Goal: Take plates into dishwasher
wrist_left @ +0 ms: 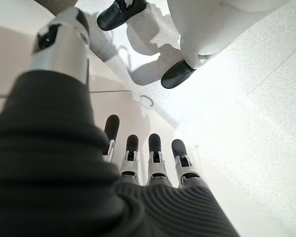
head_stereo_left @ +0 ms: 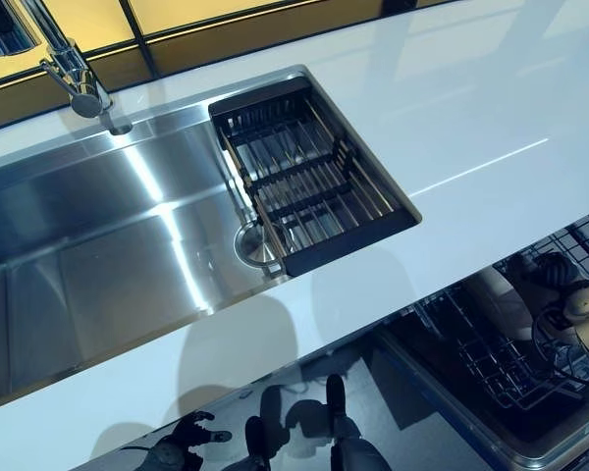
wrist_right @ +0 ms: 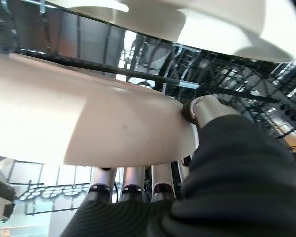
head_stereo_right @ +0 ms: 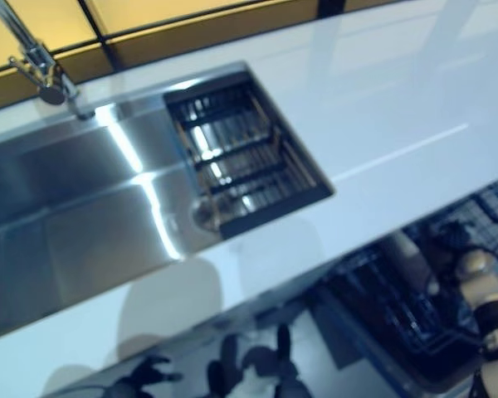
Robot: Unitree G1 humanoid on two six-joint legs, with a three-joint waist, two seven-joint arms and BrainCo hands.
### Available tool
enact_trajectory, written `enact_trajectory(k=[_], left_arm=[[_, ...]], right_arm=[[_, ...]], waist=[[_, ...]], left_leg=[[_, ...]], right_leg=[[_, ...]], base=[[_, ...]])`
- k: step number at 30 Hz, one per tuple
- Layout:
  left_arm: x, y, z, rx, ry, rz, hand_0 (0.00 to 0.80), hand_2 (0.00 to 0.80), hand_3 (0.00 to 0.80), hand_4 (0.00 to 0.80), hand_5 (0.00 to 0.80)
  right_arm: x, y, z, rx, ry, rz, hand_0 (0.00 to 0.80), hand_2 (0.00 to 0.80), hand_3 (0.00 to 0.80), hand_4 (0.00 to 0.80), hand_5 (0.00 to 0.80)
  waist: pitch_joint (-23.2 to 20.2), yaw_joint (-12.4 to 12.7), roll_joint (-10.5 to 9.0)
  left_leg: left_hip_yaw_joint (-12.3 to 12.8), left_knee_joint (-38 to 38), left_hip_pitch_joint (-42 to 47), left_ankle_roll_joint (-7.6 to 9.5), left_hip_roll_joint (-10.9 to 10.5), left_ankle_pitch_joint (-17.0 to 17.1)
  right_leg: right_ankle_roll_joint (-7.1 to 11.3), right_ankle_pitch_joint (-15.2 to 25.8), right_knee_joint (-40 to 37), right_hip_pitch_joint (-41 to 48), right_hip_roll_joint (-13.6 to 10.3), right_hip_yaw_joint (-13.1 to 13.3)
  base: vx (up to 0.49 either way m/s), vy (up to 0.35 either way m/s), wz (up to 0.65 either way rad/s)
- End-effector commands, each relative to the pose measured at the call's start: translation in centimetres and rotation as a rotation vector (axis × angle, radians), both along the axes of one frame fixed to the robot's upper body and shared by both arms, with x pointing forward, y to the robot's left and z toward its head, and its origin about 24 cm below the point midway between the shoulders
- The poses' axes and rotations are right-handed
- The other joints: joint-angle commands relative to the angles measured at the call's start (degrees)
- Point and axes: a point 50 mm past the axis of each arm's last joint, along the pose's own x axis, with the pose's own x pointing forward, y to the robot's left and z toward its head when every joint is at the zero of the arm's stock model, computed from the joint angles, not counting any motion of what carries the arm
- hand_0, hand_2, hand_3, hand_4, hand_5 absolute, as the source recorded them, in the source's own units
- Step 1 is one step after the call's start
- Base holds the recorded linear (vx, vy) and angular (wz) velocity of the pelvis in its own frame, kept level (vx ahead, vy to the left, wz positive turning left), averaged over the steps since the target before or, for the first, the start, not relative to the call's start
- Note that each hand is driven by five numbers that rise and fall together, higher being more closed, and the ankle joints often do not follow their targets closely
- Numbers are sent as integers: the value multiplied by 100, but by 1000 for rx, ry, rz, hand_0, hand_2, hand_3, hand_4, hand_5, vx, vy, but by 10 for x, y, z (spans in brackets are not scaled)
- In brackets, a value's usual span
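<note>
My right hand (wrist_right: 222, 158) is shut on a cream plate (wrist_right: 89, 123), with the thumb (wrist_right: 203, 109) on one face and the fingers (wrist_right: 133, 180) under the other. It holds the plate inside the open dishwasher's wire rack (head_stereo_left: 491, 373) at the lower right, below the counter; the plate also shows in the left eye view (head_stereo_left: 496, 299). A second white plate (wrist_right: 212, 24) stands close beside the held one. My left hand (wrist_left: 153, 163) hangs open and empty over the floor, fingers straight.
A steel sink (head_stereo_left: 98, 255) with a tap (head_stereo_left: 74, 74) is set in the white counter (head_stereo_left: 491, 108). A black dish drainer (head_stereo_left: 309, 177) sits empty in the sink's right end. The counter's front edge overhangs the dishwasher.
</note>
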Motion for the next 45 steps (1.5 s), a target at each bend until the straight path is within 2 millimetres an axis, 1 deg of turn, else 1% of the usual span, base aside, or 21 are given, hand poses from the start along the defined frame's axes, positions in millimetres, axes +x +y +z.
enact_trajectory(k=[1, 11, 18, 19, 20, 21, 22, 36, 45], left_arm=[[39, 24, 35, 44, -155, 23, 0, 0, 0, 0, 0], [41, 24, 37, 40, -166, 15, 0, 0, 0, 0, 0], [41, 26, 38, 43, -164, 13, 0, 0, 0, 0, 0], [42, 25, 38, 43, -164, 14, 0, 0, 0, 0, 0], [41, 26, 38, 41, -165, 15, 0, 0, 0, 0, 0], [41, 26, 38, 41, -165, 15, 0, 0, 0, 0, 0], [42, 26, 39, 40, -166, 15, 0, 0, 0, 0, 0], [41, 27, 38, 41, -166, 17, 0, 0, 0, 0, 0], [40, 26, 37, 35, -168, 27, 0, 0, 0, 0, 0]], right_arm=[[6, -6, 37, -76, -95, -27, 800, 800, 800, 800, 800], [3, -11, 29, -56, -69, -59, 800, 800, 800, 800, 800], [3, -12, 28, -47, -71, -68, 800, 800, 800, 800, 800], [3, -12, 28, -46, -72, -69, 725, 725, 725, 725, 725], [4, -11, 29, -48, -71, -70, 411, 411, 411, 411, 411], [4, -11, 29, -48, -71, -71, 295, 295, 295, 295, 295], [4, -11, 30, -49, -73, -71, 0, 0, 0, 0, 0], [4, -12, 32, -47, -88, -78, 0, 0, 0, 0, 0], [3, -12, 38, -11, -145, -82, 0, 0, 0, 0, 0]], waist=[[29, 120, 217], [45, 151, 221], [60, 178, 224], [63, 179, 223], [68, 178, 223], [68, 178, 223], [70, 179, 223], [54, 197, 198], [16, 168, 177]], left_leg=[[-579, 104, -601, 153, 137, 453], [-605, 101, -644, 171, 126, 460], [-621, 128, -676, 180, 119, 458], [-623, 129, -680, 181, 118, 459], [-622, 129, -682, 182, 116, 460], [-622, 130, -684, 182, 116, 461], [-619, 134, -696, 180, 116, 463], [-606, 126, -694, 186, 121, 460], [-587, 78, -640, 190, 121, 450]], right_leg=[[87, -920, 1143, 96, 36, -272], [89, -921, 1164, 67, 32, -280], [91, -909, 1173, 48, 29, -307], [91, -906, 1170, 44, 31, -309], [90, -902, 1163, 43, 35, -306], [90, -900, 1162, 41, 36, -305], [90, -896, 1159, 34, 35, -304], [96, -880, 1141, 38, 38, -322], [95, -885, 1114, 77, 41, -299]], base=[[0, 0, 0], [1, 0, 4], [1, -2, 2], [0, 0, 0], [0, 0, 0], [0, 0, 0], [0, 0, 0], [0, 0, 0], [0, 0, 0]])
